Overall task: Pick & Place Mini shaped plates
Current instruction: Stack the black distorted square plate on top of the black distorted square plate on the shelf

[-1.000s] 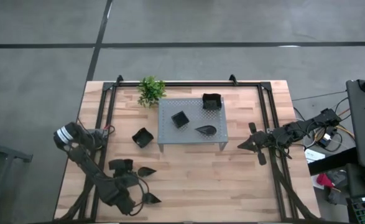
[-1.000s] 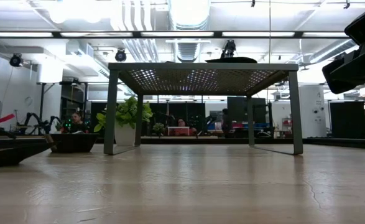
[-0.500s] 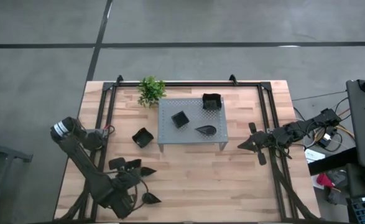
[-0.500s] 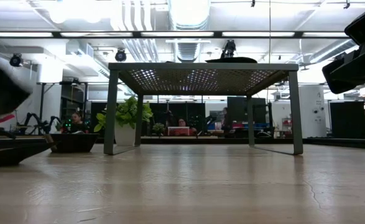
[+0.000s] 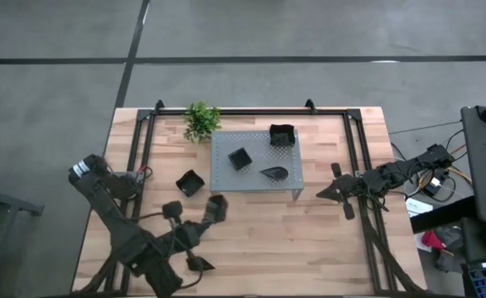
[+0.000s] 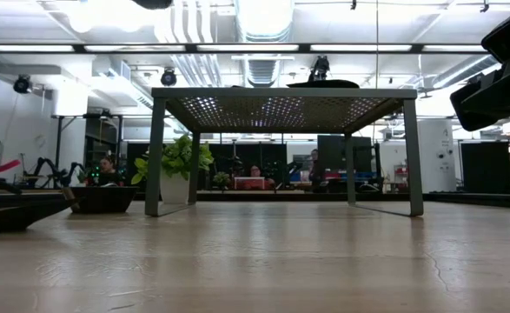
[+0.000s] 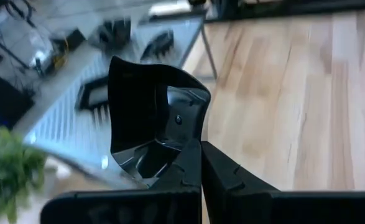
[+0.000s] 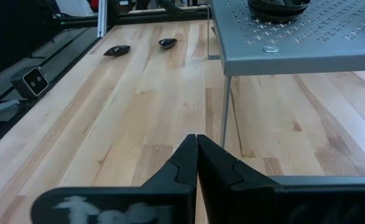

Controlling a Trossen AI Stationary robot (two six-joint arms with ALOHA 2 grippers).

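Left gripper (image 5: 213, 212): raised above the front-left part of the table (image 5: 325, 240), fingers clamped on the rim of one square plate (image 5: 217, 206), which it carries tilted in the air just in front of the stand's left front corner; in the left wrist view the same plate (image 7: 151, 118) stands on edge between the closed fingertips, glossy inside facing the camera.

Right gripper (image 5: 324, 193): at rest low over the table just right of the stand, fingers pressed together on nothing; wrist view shows the closed tips (image 8: 196, 155).

Grey perforated stand (image 5: 226, 178): mid-table, bearing three plates; a small square one (image 5: 240, 158) at left, a larger square one (image 5: 281, 135) at the back right, a teardrop one (image 5: 274, 173) at the front right.

On the table top: a square plate (image 5: 190, 183) just left of the stand; a teardrop plate (image 5: 199, 264) near the front edge, beside the left arm.

Potted plant (image 5: 200, 121): back of the table, left of the stand.
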